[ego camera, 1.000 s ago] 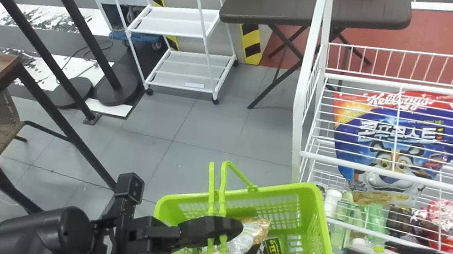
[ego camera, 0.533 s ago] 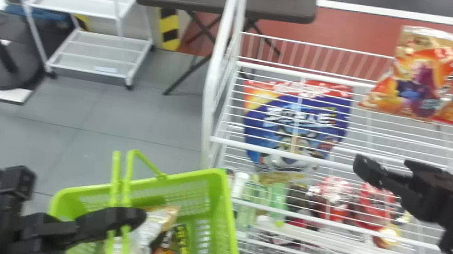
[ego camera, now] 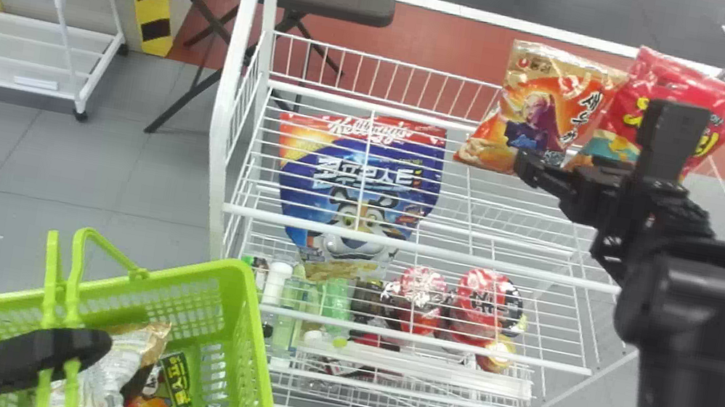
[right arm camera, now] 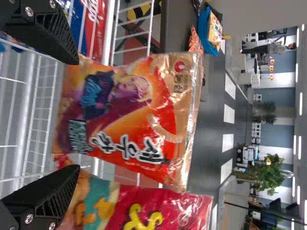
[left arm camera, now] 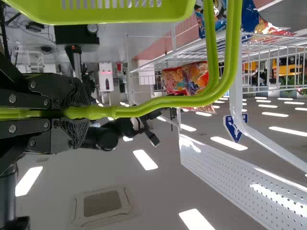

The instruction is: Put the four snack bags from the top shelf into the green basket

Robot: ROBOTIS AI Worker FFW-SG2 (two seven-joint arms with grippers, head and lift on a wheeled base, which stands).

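Right wrist view: the right gripper (right arm camera: pixel 74 115) has its jaws parted around the near end of the orange snack bag (right arm camera: pixel 129 120), which leans close beside the red snack bag (right arm camera: pixel 158 206). One tip sits near where the two meet; ease it into that gap before closing, so only the orange one is pinched, and squeeze gently, as the film looks slick.

Head view: both bags stand on the top shelf at two o'clock. The green basket (ego camera: pixel 257 355) waits at eight o'clock, with packs (ego camera: pixel 113 375) inside. Lift clear of the shelf's front rail (ego camera: pixel 421 247) before swinging across.

Left wrist view: the left gripper (left arm camera: pixel 79 112) has its jaws clamped on the handles (left arm camera: pixel 158 101); holding steady should help the drop.
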